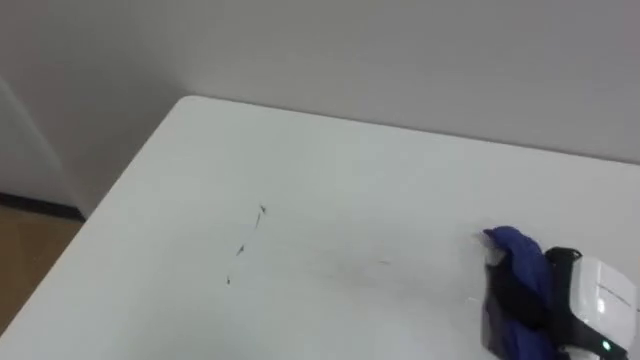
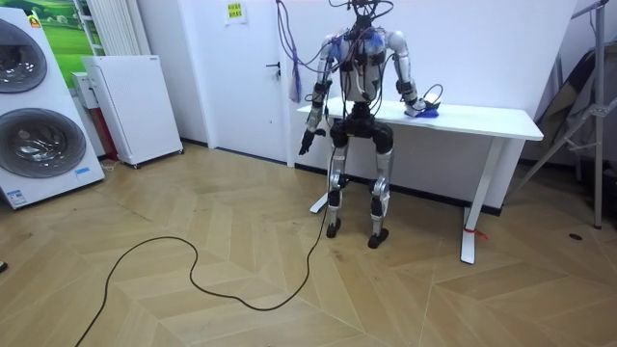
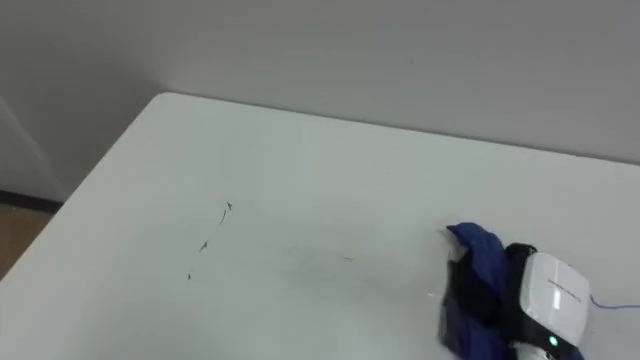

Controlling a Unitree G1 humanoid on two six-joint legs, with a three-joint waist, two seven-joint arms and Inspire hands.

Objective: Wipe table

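Left eye: we judge the job barely begun. Dark marks (image 1: 243,247) sit unwiped on the white table (image 1: 350,170), well apart from the blue cloth (image 1: 518,250) under the right hand (image 1: 528,300) at the near right. Whether that hand grips or just presses, we cannot tell.

Room view: we see the robot standing at the table by a white wall, left hand (image 2: 305,143) hanging, its state unclear; wood floor (image 2: 193,289), washers (image 2: 29,106) nearby.

The blue cloth (image 3: 478,258) shows beneath the fingers of the right hand (image 3: 550,295), itself cut off below.
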